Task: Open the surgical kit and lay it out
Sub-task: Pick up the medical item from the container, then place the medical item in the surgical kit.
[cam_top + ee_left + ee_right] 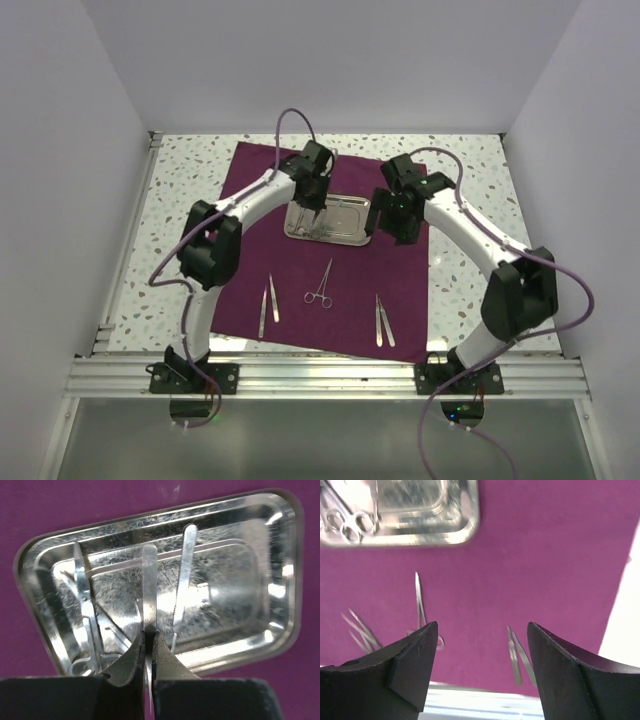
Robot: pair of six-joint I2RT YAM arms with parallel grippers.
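Top view: a dark maroon cloth wrap (400,290) lies spread flat on the speckled white worktop (190,200). A small rectangular shiny steel tray (350,215) sits on its far half.

The left gripper (313,205) reaches down into the tray's left end and hides what lies there. In the left wrist view the left gripper (148,642) is pressed together on a slim flat silver instrument (149,585), whose near end shows between the black fingers. Beside it in the tray (280,540) lie a serrated silver strip (182,580) and a ring-handled piece (82,605). Glare and mirror reflections make an exact count impossible.

The right gripper (395,215) hangs just beside the tray's right end. The right wrist view shows it (482,627) spread wide above bare cloth (545,555), holding nothing, with the blurred tray (470,525) cut off at the upper left.

On the near half of the cloth, well apart, lie ring-handled forceps (320,285) between two silver tweezers (267,305) (384,320) and two scalpel handles.
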